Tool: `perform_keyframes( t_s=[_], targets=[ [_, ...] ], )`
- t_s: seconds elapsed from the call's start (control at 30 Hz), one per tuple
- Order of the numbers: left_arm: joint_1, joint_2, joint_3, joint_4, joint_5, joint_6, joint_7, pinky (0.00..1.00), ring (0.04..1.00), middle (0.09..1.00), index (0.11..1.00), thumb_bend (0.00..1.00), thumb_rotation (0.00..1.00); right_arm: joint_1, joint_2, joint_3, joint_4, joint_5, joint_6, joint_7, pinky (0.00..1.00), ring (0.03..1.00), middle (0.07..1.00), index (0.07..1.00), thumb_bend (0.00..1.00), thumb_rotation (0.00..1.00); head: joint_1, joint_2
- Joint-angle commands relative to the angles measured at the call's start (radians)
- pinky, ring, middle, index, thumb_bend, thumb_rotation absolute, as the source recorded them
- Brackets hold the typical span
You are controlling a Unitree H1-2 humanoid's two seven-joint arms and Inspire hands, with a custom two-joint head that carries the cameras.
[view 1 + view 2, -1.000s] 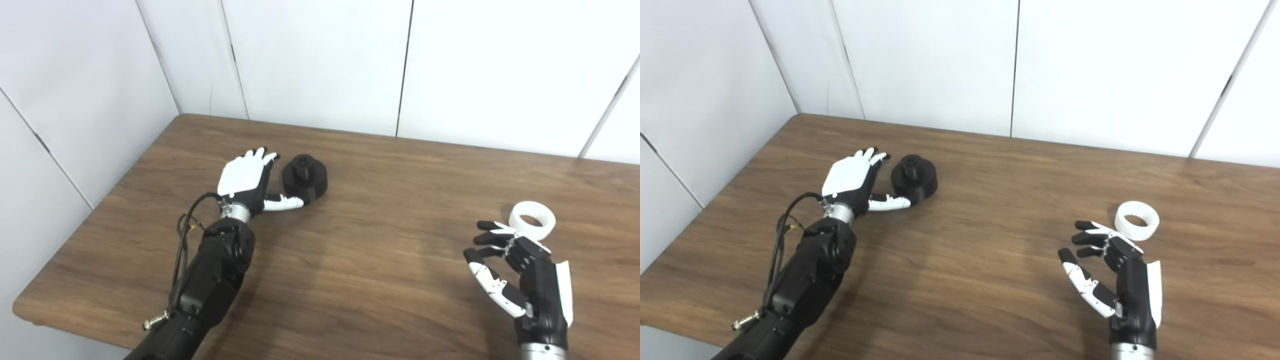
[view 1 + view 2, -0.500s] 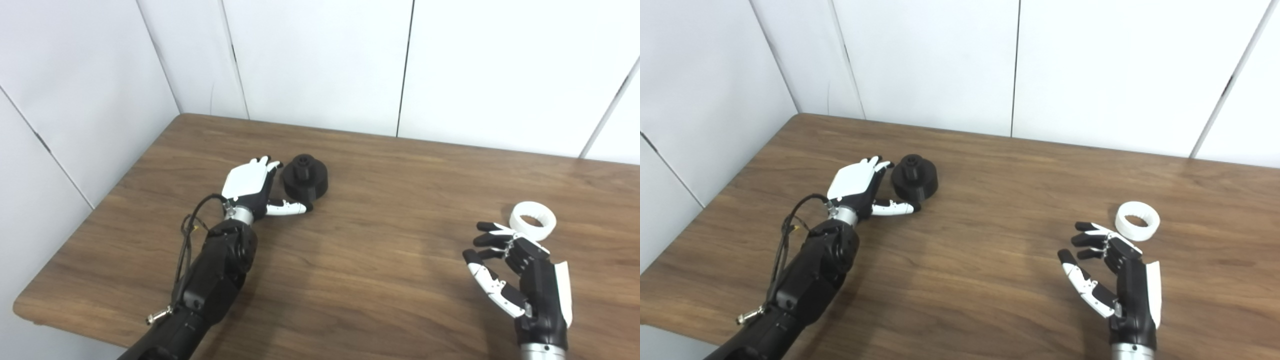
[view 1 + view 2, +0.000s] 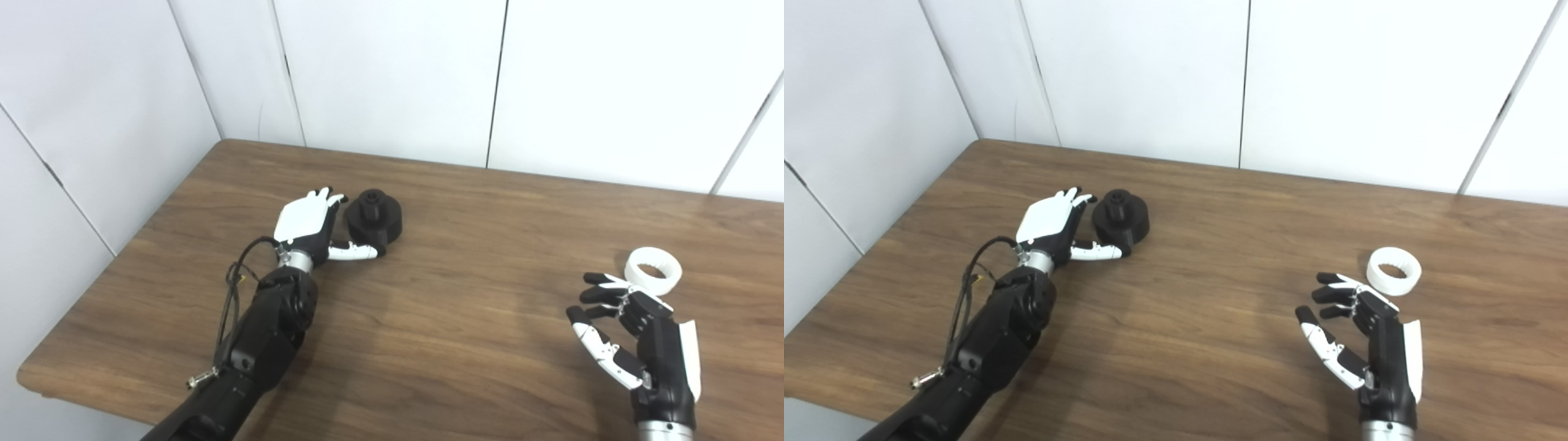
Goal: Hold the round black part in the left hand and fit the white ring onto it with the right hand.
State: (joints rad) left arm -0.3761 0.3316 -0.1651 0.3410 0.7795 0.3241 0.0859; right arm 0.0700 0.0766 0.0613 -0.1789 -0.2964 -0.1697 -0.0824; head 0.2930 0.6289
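**Left hand at the black part, ring not yet touched**

The black part [image 3: 374, 218] sits flat on the table [image 3: 465, 318] toward the far left; it is a squat round drum with a narrower boss standing up from its top face. The left hand [image 3: 306, 228] lies just beside it, back of the hand up, fingers [image 3: 327, 197] reaching along its left flank and the thumb [image 3: 355, 250] stretched under its near edge; the hand is spread around the part and not closed on it, and whether any fingertip is touching the wall I cannot tell. The ring [image 3: 1393, 271] lies flat on the table at the far right, hole up, well apart from the part; the right hand [image 3: 1366, 340] hovers just near of it, fingers loosely curled and apart, holding nothing.

The part looks like rigid moulded or printed plastic; probably light for its bulk, stiff, not fragile; its matte wall should give fair friction. The likely best hold is across the drum's side wall, thumb opposing fingers, leaving the top face and boss clear, since that is presumably where the ring seats. The ring looks thin-walled, hard and smooth; likely very light and apt to skid on the wood if pushed from one side; pinching it across the rim, or with one fingertip inside the hole, seems safer than scooping.

The step in hand appears to be closing the left grasp; the fitting itself has not begun.
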Motion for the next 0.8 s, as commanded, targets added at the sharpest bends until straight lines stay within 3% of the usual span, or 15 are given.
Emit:
perform_keyframes(
  t_s=[0.0, 0.2, 0.77],
  targets=[
    [-0.058, 0.008, 0.017, 0.02, -0.035, -0.032, 0.036, 0.94, 1.0, 1.0, 0.879, 1.0, 0.63, 0.032, -0.013, 0.004, -0.044, 0.001, -0.016, -0.002, 0.49, 0.586, 0.676, 0.499, 0.5, 0.17, 0.0, 0.003],
    [-0.081, 0.003, 0.007, 0.074, -0.07, -0.059, 0.063, 0.9, 0.999, 1.0, 0.866, 1.0, 0.65, 0.035, -0.012, 0.007, -0.051, 0.007, -0.009, 0.001, 0.49, 0.587, 0.676, 0.499, 0.5, 0.17, -0.003, 0.007],
    [-0.093, 0.001, -0.016, 0.079, -0.119, -0.069, 0.051, 0.93, 1.0, 1.0, 0.868, 1.0, 0.62, 0.035, -0.008, 0.011, -0.068, -0.005, 0.014, -0.001, 0.49, 0.583, 0.669, 0.499, 0.5, 0.17, -0.011, 0.016]
  ],
)
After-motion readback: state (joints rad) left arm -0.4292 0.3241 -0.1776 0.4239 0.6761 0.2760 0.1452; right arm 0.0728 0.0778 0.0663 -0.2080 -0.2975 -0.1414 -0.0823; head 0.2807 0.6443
